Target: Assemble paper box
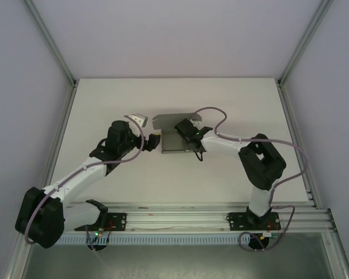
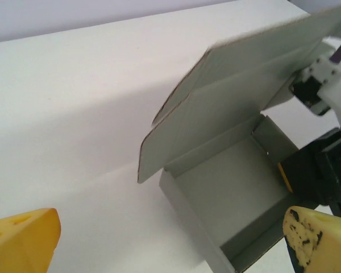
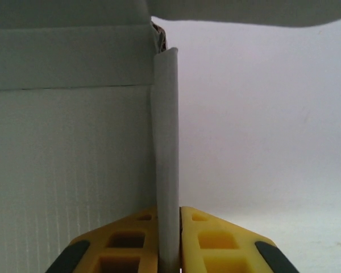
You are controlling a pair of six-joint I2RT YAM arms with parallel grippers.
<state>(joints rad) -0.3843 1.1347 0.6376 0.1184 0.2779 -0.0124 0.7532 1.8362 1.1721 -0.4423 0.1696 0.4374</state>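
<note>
Near the centre of the table (image 1: 104,110), the paper box (image 1: 177,141) sits partly formed, with its grey lid flap raised along the far side. Right gripper (image 3: 169,215): yellow fingers pinched tight on one upright side wall. Left gripper (image 2: 171,236): jaws spread wide, just beside the box.

Looking down from above, the right gripper (image 1: 193,138) sits over one side of the paper box (image 1: 173,143), so the wall it's pinching is covered. The left gripper (image 1: 154,142) is too small and dark there to make out its jaws. On the left wrist cam the box's near corner runs off the bottom and the lid off the right edge. The right wrist fingers (image 3: 216,242) get chopped at the bottom.
</note>
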